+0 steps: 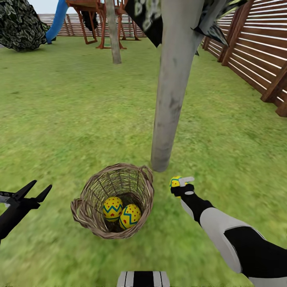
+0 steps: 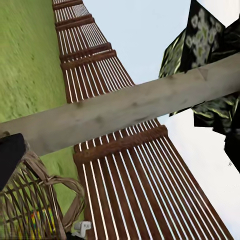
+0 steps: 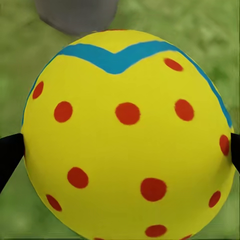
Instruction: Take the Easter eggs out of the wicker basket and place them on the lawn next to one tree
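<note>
One Easter egg is gripped by the right gripper just beside the tree; two remain in the wicker basket. The left gripper is spread wide. If released high, it could roll away.

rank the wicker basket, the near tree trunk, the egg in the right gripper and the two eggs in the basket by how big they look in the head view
1. Near tree trunk
2. Wicker basket
3. The two eggs in the basket, which look alike, so they tie
4. Egg in the right gripper, which looks smallest, though the right gripper partly hides it and it sits a little farther off
</note>
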